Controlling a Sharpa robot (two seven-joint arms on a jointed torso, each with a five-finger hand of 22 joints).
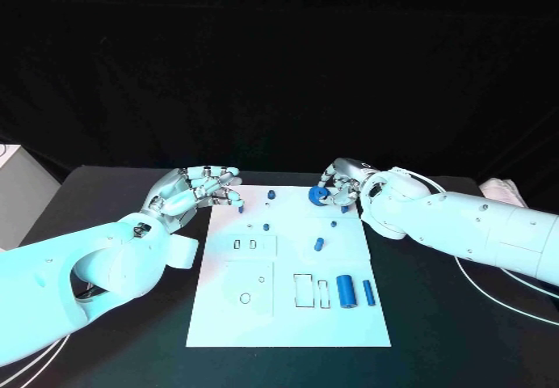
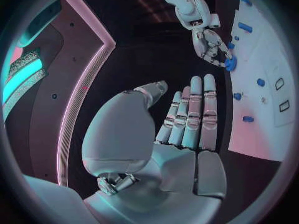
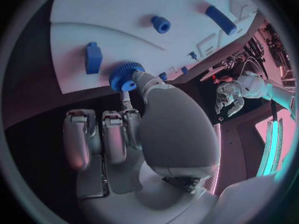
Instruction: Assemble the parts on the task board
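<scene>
The white task board (image 1: pixel 292 323) lies in the middle of the black table. My right hand (image 1: pixel 340 187) is over its far right corner and pinches a blue gear (image 1: pixel 318 195) between thumb and a finger; the right wrist view shows the gear (image 3: pixel 126 76) at the board's edge (image 3: pixel 74 87). My left hand (image 1: pixel 198 191) hovers at the far left corner, fingers partly open and holding nothing. Small blue pegs (image 1: pixel 271 194) (image 1: pixel 266 227) and a blue block (image 1: pixel 318 242) sit on the far half of the board.
A thick blue cylinder (image 1: pixel 345 285) and a thinner one (image 1: pixel 368 292) lie at the board's near right, beside rectangular slots (image 1: pixel 303 291). Two small slots (image 1: pixel 245 244) and round holes (image 1: pixel 245 298) mark the left side. A white box (image 1: pixel 14 194) stands at the table's far left.
</scene>
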